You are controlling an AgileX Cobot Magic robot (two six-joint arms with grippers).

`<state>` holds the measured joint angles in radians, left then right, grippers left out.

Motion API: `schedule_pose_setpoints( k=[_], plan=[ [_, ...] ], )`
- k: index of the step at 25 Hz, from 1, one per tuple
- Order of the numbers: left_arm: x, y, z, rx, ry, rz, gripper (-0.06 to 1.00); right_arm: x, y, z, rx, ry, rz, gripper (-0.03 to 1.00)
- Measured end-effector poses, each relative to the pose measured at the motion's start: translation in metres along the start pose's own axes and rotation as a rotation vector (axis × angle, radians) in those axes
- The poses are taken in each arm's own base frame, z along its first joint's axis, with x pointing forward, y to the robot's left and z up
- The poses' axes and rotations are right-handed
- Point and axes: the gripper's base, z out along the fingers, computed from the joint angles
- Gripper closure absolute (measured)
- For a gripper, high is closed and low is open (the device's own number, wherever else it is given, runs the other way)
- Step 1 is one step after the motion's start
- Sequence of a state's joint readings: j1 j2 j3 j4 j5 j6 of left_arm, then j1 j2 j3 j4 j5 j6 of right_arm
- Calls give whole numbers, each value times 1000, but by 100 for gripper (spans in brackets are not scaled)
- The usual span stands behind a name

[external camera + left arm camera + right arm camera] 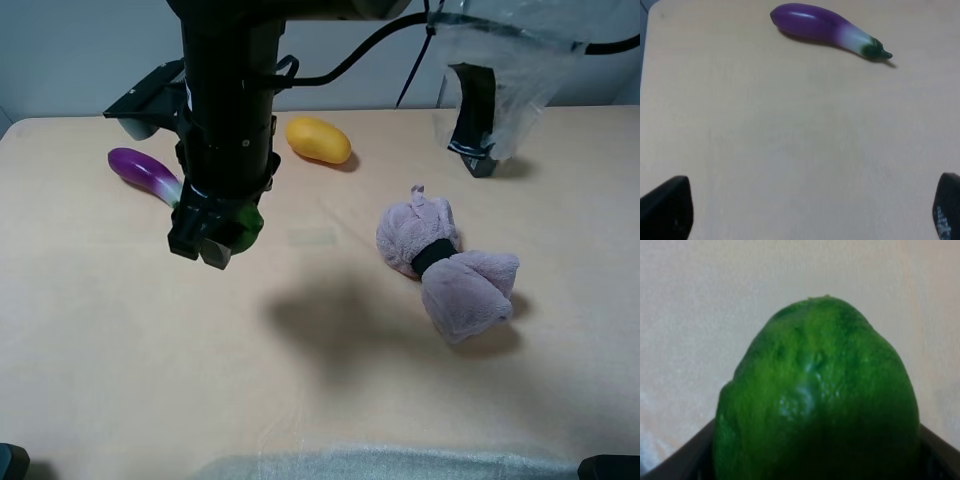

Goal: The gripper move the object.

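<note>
Lime [815,390] looks to us firm, light and dimpled, best held across its middle. The right gripper [215,238] is clamped on it above the table [120,380]. From it, eggplant [145,172] lies at ten o'clock, mango [318,139] at one, and plush bundle [450,270] at three, the likeliest obstacle. The left gripper [810,215] gapes wide, empty.

The pincer [815,457] clamps a dimpled green fruit [815,390].

Robot lab: bare table [120,350], cabled black arm [230,90].
</note>
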<state>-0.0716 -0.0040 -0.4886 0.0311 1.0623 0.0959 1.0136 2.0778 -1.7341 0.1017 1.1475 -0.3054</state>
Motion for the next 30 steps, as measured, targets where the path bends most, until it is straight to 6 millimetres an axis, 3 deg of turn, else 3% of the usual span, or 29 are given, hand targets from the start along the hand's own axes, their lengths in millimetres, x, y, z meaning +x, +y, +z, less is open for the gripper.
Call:
schedule_pose_setpoints(
  k=[7, 17, 30],
  plan=[
    [0, 0, 0, 0, 0, 0, -1, 7, -20, -14, -25, 13, 79, 49],
    [0, 0, 0, 0, 0, 0, -1, 24, -55, -55, 23, -70, 218, 49],
    [0, 0, 0, 0, 0, 0, -1, 72, -123, -104, 135, -147, 466, 49]
  ],
)
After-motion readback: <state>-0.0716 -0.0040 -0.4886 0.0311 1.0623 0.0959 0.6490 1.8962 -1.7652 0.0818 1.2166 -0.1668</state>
